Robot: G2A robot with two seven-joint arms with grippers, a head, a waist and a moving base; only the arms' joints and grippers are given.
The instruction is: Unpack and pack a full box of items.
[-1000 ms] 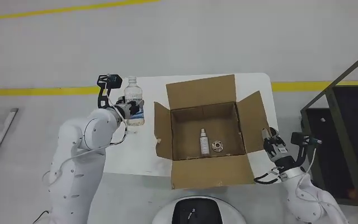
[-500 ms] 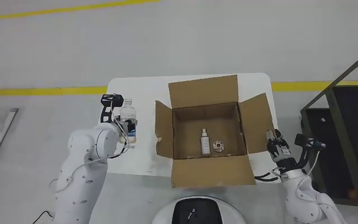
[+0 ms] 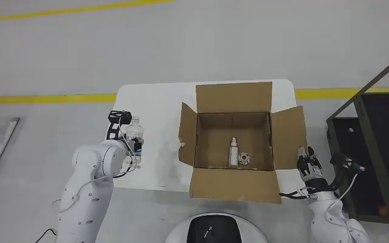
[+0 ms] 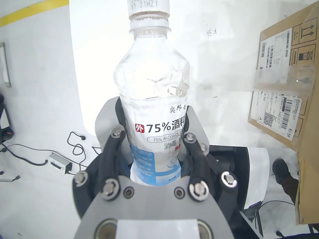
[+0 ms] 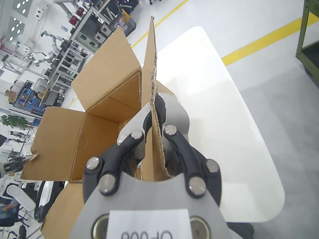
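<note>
We clamp the bottle (image 4: 152, 75) low in the left gripper (image 4: 154, 135), so it could tip at set-down. Our right gripper (image 5: 155, 115) pinches the flap (image 5: 149, 70); a tug may drag the box (image 3: 234, 182).

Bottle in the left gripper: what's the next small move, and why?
Probably lower the bottle down onto the bare table and release. The left gripper is shut on it beside the box, near the table's left edge, so it's already unpacked; a spray bottle and a round part lie inside, and the right gripper grips the box's right flap.
</note>
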